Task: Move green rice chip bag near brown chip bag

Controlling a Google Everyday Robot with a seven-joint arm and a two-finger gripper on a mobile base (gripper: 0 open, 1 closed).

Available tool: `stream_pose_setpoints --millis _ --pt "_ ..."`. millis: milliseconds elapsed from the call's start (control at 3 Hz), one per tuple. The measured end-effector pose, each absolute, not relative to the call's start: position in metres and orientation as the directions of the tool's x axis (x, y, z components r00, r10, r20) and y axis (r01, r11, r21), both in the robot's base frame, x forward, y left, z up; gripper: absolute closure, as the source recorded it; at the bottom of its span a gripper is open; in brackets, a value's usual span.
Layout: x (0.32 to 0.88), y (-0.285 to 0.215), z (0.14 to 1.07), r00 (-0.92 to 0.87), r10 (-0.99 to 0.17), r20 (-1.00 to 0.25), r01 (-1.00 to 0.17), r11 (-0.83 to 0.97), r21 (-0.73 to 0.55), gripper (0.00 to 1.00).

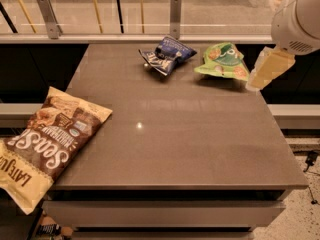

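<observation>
The green rice chip bag (223,61) lies at the table's far right, light green with rice cake pictures. The brown chip bag (46,144) lies at the near left, hanging over the table's left edge. My gripper (269,68) shows as a pale blurred shape at the far right edge of the table, just right of the green bag and well above the surface. The arm's white housing (299,19) sits above it at the top right.
A small dark-blue snack bag (166,55) lies at the far middle of the grey table (170,134), left of the green bag. A glass railing with metal posts (175,14) runs behind the table. The floor drops off to the right.
</observation>
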State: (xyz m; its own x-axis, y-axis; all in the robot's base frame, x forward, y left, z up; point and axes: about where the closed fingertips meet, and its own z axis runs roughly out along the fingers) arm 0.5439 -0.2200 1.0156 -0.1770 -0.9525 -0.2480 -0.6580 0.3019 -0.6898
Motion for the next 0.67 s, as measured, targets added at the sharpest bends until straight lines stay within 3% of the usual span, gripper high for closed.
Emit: stream_pose_setpoints --millis 667 --pt "0.618 -0.224 0.974 -0.22 -0.958 -0.185 -0.684 0.287 -0.671 0.0"
